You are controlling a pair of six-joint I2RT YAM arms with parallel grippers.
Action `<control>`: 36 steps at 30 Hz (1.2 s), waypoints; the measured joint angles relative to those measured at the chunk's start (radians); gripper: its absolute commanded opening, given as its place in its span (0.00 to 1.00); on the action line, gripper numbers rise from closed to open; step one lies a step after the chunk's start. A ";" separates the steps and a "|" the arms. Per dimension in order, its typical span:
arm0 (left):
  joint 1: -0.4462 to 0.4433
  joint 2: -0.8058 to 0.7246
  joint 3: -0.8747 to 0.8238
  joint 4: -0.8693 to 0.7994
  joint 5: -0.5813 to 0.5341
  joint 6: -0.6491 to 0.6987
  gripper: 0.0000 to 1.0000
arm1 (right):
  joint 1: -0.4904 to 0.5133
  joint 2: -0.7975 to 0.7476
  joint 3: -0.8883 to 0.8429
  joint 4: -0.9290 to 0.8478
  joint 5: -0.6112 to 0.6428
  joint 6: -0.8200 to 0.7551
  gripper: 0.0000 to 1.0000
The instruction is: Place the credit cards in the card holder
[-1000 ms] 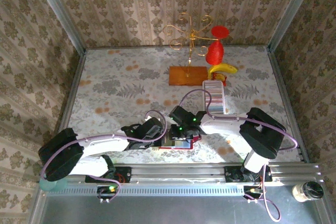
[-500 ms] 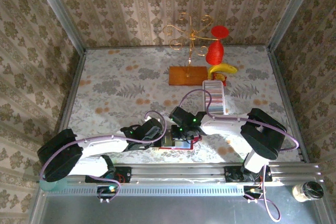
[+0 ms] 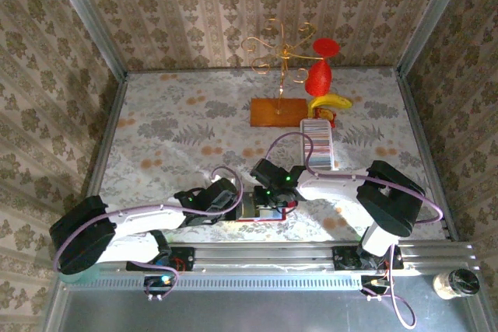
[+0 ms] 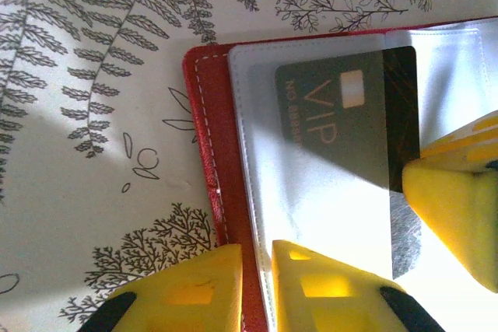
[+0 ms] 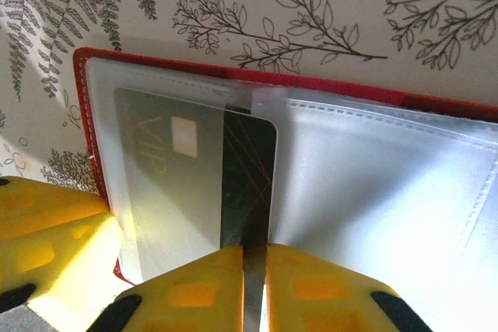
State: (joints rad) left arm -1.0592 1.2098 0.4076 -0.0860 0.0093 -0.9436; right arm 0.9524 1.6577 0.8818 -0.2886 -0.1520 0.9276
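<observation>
One dark VIP card [image 5: 194, 169] sits half inside a clear pocket of the open red card holder [image 4: 214, 130], its near edge hidden between the fingers of the right gripper [image 5: 254, 258], which are not yet closed on it. The left gripper [image 4: 257, 258] is closing on the holder's red border on its 9 o'clock side, and from above the two wrists cover most of the holder at the 6 o'clock edge of the table [image 3: 171, 130]. The other credit cards [image 3: 317, 139] stand in one row toward 1 o'clock, too small to count.

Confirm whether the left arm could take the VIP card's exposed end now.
Probably not: the left fingers are closing on the card holder's red edge, and the right fingers straddle the VIP card's exposed end.
</observation>
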 measured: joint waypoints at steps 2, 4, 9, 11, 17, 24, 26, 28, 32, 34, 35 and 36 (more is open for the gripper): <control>0.000 0.005 -0.001 0.013 0.005 0.000 0.15 | 0.003 0.000 0.000 0.000 0.002 -0.001 0.08; 0.000 0.010 -0.002 0.026 0.010 -0.004 0.13 | 0.004 0.000 0.000 0.000 0.004 -0.001 0.07; 0.000 0.014 -0.010 0.050 0.014 -0.007 0.13 | 0.004 0.000 0.000 0.002 0.003 0.000 0.08; 0.000 0.014 -0.013 0.057 0.016 -0.008 0.13 | 0.004 0.000 -0.001 0.010 0.002 0.011 0.08; 0.000 0.014 -0.016 0.065 0.016 -0.016 0.13 | 0.004 -0.022 -0.046 0.073 -0.001 0.055 0.12; -0.001 0.017 -0.021 0.084 0.019 -0.023 0.14 | 0.006 -0.107 -0.089 0.102 0.011 0.097 0.25; -0.001 0.020 -0.021 0.091 0.021 -0.023 0.14 | 0.008 -0.139 -0.089 0.097 0.023 0.095 0.30; -0.001 0.020 -0.021 0.092 0.021 -0.023 0.14 | 0.008 -0.163 -0.089 0.082 0.037 0.094 0.34; -0.001 0.020 -0.021 0.092 0.021 -0.023 0.14 | 0.008 -0.190 -0.091 0.036 0.069 0.093 0.36; -0.002 0.020 -0.021 0.092 0.021 -0.023 0.15 | 0.008 -0.197 -0.101 0.018 0.082 0.093 0.38; -0.002 0.020 -0.021 0.091 0.021 -0.023 0.14 | 0.008 -0.200 -0.110 0.010 0.090 0.093 0.38; -0.002 0.020 -0.021 0.091 0.021 -0.023 0.15 | 0.008 -0.202 -0.120 0.003 0.095 0.093 0.39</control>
State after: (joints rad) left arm -1.0611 1.2297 0.3862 0.0051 0.0299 -0.9665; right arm 0.9604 1.4555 0.7620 -0.2852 -0.0574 1.0210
